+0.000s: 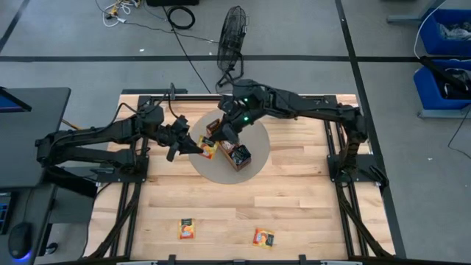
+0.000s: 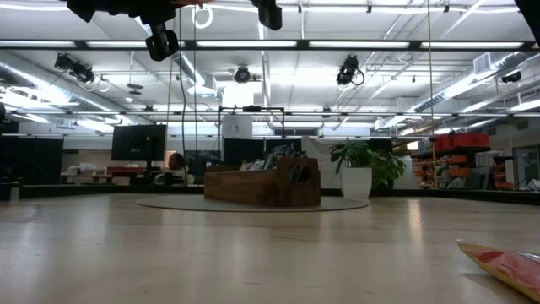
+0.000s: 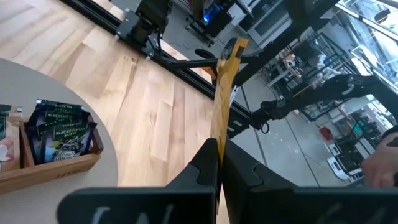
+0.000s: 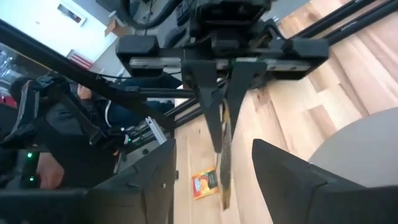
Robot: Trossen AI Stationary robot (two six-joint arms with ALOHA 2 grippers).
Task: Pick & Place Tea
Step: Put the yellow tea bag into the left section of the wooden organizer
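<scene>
A robotics lab in an open industrial hall: ceiling-mounted cameras [image 2: 350, 71], strip lights, monitors [image 2: 139, 142], blue storage bins [image 1: 444, 31], cables [image 1: 182, 15] across grey floor.

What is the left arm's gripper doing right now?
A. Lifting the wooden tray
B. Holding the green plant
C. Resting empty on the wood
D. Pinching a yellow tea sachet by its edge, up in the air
D: in the left wrist view the left gripper is shut on an orange-yellow sachet that stands edge-on above its fingers, clear of the table.
</scene>
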